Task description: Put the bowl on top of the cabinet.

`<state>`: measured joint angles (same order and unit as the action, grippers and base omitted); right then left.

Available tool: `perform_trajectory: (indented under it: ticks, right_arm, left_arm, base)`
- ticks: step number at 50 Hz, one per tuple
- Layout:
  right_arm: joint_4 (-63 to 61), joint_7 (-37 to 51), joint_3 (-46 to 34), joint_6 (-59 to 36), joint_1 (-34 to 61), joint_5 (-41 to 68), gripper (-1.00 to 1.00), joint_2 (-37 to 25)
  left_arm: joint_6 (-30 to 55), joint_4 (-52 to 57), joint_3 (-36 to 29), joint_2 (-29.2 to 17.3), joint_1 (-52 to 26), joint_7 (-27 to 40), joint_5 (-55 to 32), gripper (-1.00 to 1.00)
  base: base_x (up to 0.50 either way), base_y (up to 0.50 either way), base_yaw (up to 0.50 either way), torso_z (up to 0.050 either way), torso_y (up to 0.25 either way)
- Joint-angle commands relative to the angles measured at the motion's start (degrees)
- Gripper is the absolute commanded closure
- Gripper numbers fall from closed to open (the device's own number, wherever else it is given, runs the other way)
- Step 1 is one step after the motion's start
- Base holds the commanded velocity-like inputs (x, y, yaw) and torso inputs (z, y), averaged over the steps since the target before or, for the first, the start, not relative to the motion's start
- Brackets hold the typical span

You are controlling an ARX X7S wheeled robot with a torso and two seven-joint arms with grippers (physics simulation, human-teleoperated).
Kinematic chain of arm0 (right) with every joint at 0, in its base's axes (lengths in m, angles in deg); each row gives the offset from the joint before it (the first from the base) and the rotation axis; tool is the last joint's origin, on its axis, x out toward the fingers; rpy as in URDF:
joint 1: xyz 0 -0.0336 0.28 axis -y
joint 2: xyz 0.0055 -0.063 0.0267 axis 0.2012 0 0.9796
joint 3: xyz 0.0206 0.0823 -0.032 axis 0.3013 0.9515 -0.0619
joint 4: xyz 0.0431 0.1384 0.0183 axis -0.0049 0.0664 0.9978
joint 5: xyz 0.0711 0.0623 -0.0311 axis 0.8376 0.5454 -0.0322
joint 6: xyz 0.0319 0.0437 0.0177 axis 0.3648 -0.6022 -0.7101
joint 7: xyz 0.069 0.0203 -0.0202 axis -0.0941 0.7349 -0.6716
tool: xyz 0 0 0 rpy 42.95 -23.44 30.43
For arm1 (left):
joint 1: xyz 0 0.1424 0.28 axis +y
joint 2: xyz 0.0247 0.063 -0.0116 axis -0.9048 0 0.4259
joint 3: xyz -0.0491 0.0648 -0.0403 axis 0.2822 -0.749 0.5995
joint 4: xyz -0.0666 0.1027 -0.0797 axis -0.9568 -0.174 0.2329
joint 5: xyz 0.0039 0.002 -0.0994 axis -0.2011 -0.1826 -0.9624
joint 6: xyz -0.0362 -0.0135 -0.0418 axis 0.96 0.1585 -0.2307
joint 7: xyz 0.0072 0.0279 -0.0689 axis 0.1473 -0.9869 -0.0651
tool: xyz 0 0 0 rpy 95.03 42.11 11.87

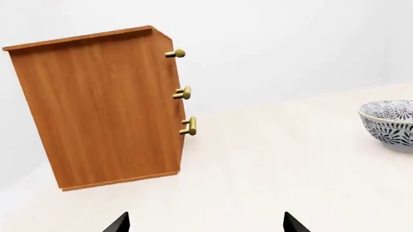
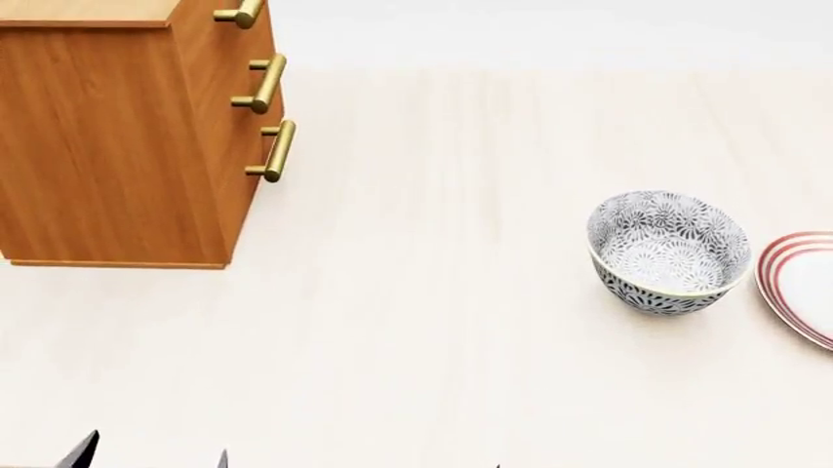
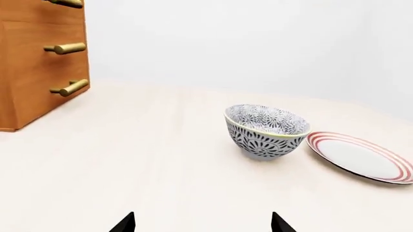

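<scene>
- Orange-brown wooden cabinet (image 2: 111, 146) stands on the pale table (image 2: 430, 331) at far left of the head view; lighter top, 3 brass bar handles (image 2: 272, 151) on its drawer front, which faces toward the bowl's side.
- Bowl (image 2: 666, 252): white with dense grey-black floral pattern, upright on the table at right, well apart from the cabinet.
- Plate (image 2: 801, 283) with red rings lies flat just beside the bowl, on the side away from the cabinet; contact between them cannot be told.
- Left gripper (image 1: 206, 223): only 2 dark fingertips show in the left wrist view, spread apart, nothing between them; aimed at the cabinet's side panel.
- Right gripper (image 3: 202, 223): 2 dark tips spread wide, holding nothing, with the bowl ahead of it on the table.
</scene>
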<state>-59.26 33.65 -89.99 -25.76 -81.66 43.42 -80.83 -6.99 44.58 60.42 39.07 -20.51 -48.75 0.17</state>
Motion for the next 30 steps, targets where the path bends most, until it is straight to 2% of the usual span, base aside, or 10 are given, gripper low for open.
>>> perform_trajectory:
  ticks: [1,3,8,11,12,14,15,16,17,30]
  right_arm:
    - [-8.3,2.5,-1.2,0.8,-5.2,-2.2,-1.0,-1.4]
    - [-9.8,2.7,-1.2,1.2,-6.3,-2.1,-1.0,-1.7]
    - [-11.5,2.9,-2.1,2.9,-8.1,-3.0,-1.0,-2.4]
    - [-11.4,2.8,-2.1,2.6,-8.0,-2.7,-1.0,-2.5]
    - [-11.0,2.8,-2.2,2.9,-7.8,-2.8,-1.0,-2.5]
    - [-10.6,3.0,-2.3,2.8,-7.5,-3.0,-1.0,-2.5]
    - [-10.3,2.9,-2.3,2.8,-7.2,-2.7,-1.0,-2.5]
    - [-10.1,2.8,-2.4,2.8,-7.1,-2.7,-1.0,-2.6]
    - [-10.0,2.9,-2.6,3.0,-7.1,-2.8,-1.0,-2.6]
    - [-10.5,3.2,-3.1,3.5,-7.6,-2.9,-1.0,-3.2]
  left_arm:
    - [7.5,17.8,-3.2,-0.7,7.0,3.2,6.5,-1.0]
    - [4.0,19.6,-4.3,-1.8,8.8,3.8,8.1,-1.0]
    - [14.1,25.6,-2.7,1.3,8.9,4.5,5.9,-1.0]
    - [14.6,26.0,-4.2,-0.1,8.8,2.9,6.1,-1.0]
    - [11.9,25.8,-5.4,-1.2,8.9,3.3,8.2,-1.0]
    - [13.6,26.5,-6.3,-1.6,9.0,2.1,7.9,-1.0]
    - [13.5,26.6,-7.6,-1.9,9.3,3.5,11.5,-1.0]
    - [9.6,25.8,-8.3,-2.8,10.1,4.6,12.5,-1.0]
    - [10.0,25.7,-7.1,-1.8,10.6,6.0,12.1,-1.0]
    - [9.3,26.0,-7.2,-2.4,11.0,7.2,11.9,-1.0]
  base:
    - [0.0,0.0,0.0,0.0,0.0]
    - [0.0,0.0,0.0,0.0,0.0]
    - [0.0,0.0,0.0,0.0,0.0]
    - [0.0,0.0,0.0,0.0,0.0]
    - [0.0,0.0,0.0,0.0,0.0]
    - [0.04,0.0,0.0,0.0,0.0]
    - [0.11,0.0,0.0,0.0,0.0]
    - [0.13,0.0,0.0,0.0,0.0]
    - [0.23,0.0,0.0,0.0,0.0]
    - [0.39,0.0,0.0,0.0,0.0]
